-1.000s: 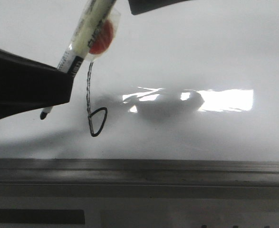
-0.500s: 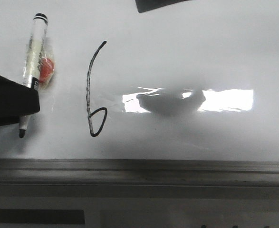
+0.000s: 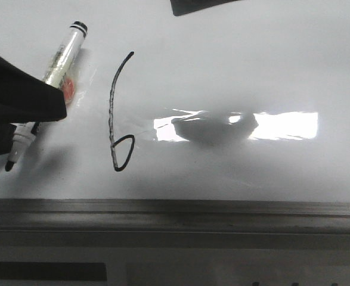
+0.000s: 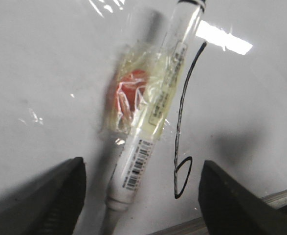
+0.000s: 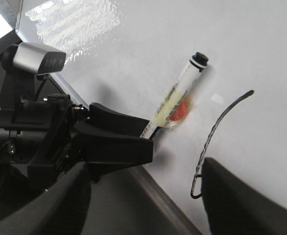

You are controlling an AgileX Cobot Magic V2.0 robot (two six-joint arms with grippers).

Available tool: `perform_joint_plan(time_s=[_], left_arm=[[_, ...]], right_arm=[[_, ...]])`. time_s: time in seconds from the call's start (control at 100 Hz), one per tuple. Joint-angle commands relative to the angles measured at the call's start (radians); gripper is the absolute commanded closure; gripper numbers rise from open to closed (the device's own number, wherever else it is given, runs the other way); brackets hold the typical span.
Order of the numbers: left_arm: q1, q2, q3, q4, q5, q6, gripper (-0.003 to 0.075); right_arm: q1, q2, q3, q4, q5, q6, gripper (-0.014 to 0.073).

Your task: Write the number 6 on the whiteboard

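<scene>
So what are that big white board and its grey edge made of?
The large glossy white board looks like coated or laminated sheet, exact material unclear: it mirrors a bright light patch sharply. Its grey ribbed rim looks like brushed metal, probably aluminium, with a dull sheen and straight grooves.

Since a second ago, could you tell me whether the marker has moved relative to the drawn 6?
Yes. In the front view the marker has shifted left of the number 6; a second ago it overlapped the stem's top, and now it lies clear beside it.
</scene>
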Motion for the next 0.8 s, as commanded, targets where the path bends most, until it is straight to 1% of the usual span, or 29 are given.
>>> perform_joint_plan(time_s=[0.0,0.04,0.11,0.12,0.13,0.15,0.16,0.17,0.18,0.19,0.2,0.22,0.24,0.25,0.27,0.28,0.31,0.32,0.35,0.38,0.46,0.57,0.65,0.73,0.79], left_arm=[[0.001,-0.02,-0.028,0.002,-0.069,-0.007,0.0241],[0.001,-0.036,-0.028,0.012,-0.069,-0.007,0.0241],[0.001,-0.08,-0.028,0.037,-0.068,-0.003,0.0248],[0.001,-0.085,-0.028,0.039,-0.066,-0.003,0.0251],[0.001,-0.096,-0.028,0.041,-0.066,-0.003,0.0255],[0.001,-0.107,-0.028,0.049,-0.066,-0.003,0.0269],[0.001,-0.125,-0.028,0.056,-0.064,-0.003,0.0283],[0.001,-0.125,-0.028,0.06,-0.063,-0.003,0.0291],[0.001,-0.137,-0.028,0.066,-0.063,-0.002,0.0309],[0.001,-0.144,-0.028,0.069,-0.06,0.0,0.032],[0.001,-0.157,-0.028,0.071,-0.058,-0.001,0.0331],[0.001,-0.17,-0.028,0.078,-0.056,0.005,0.0372],[0.001,-0.189,-0.028,0.081,-0.054,0.016,0.0421],[0.001,-0.202,-0.028,0.083,-0.051,0.021,0.0459],[0.001,-0.223,-0.028,0.089,-0.046,0.037,0.0499],[0.001,-0.236,-0.028,0.096,-0.04,0.052,0.0564],[0.001,-0.255,-0.028,0.103,-0.028,0.085,0.0631],[0.001,-0.268,-0.028,0.105,-0.025,0.093,0.0677],[0.001,-0.301,-0.028,0.11,-0.006,0.128,0.0737],[0.001,-0.326,-0.028,0.11,0.005,0.151,0.0738],[0.001,-0.395,-0.014,0.128,0.01,0.156,0.0741],[0.001,-0.492,0.025,0.263,0.01,0.156,0.0741],[-0.001,-0.562,0.063,0.321,0.012,0.156,0.0741],[-0.001,-0.621,0.101,0.365,0.012,0.156,0.0741],[-0.001,-0.66,0.127,0.368,0.012,0.154,0.0741]], right_arm=[[-0.005,-0.021,-0.034,0.015,-0.055,-0.012,0.0172],[-0.005,-0.024,-0.034,0.013,-0.055,-0.012,0.0196],[-0.005,-0.037,-0.031,0.011,-0.053,-0.012,0.0324],[-0.005,-0.04,-0.031,0.011,-0.053,-0.012,0.0362],[-0.005,-0.043,-0.031,0.009,-0.053,-0.012,0.0382],[-0.005,-0.049,-0.029,0.008,-0.053,-0.012,0.0465],[-0.005,-0.052,-0.027,0.005,-0.053,-0.012,0.0487],[-0.005,-0.057,-0.027,0.004,-0.053,-0.012,0.0529],[-0.005,-0.057,-0.025,0.004,-0.053,-0.012,0.0529],[-0.005,-0.061,-0.025,0.004,-0.053,-0.012,0.0571],[-0.005,-0.063,-0.022,0.002,-0.053,-0.012,0.0592],[-0.005,-0.071,-0.02,-0.002,-0.053,-0.012,0.067],[-0.005,-0.075,-0.018,-0.002,-0.053,-0.012,0.0662],[-0.005,-0.08,-0.012,-0.005,-0.053,-0.012,0.0658],[-0.005,-0.088,-0.009,-0.009,-0.056,-0.012,0.0656],[-0.005,-0.091,-0.004,-0.01,-0.057,-0.012,0.0656],[-0.005,-0.107,0.006,-0.023,-0.062,-0.012,0.0657],[-0.005,-0.11,0.013,-0.033,-0.065,-0.012,0.0657],[-0.005,-0.126,0.026,-0.052,-0.075,-0.012,0.0657],[-0.003,-0.149,0.043,-0.067,-0.087,-0.012,0.0657],[-0.002,-0.208,0.11,-0.107,-0.141,-0.013,0.0657],[-0.002,-0.332,0.224,-0.168,-0.265,-0.013,0.0657],[-0.002,-0.423,0.323,-0.217,-0.344,-0.013,0.0657],[-0.002,-0.52,0.405,-0.234,-0.382,-0.014,0.0657],[-0.002,-0.577,0.462,-0.234,-0.391,-0.014,0.0657]])
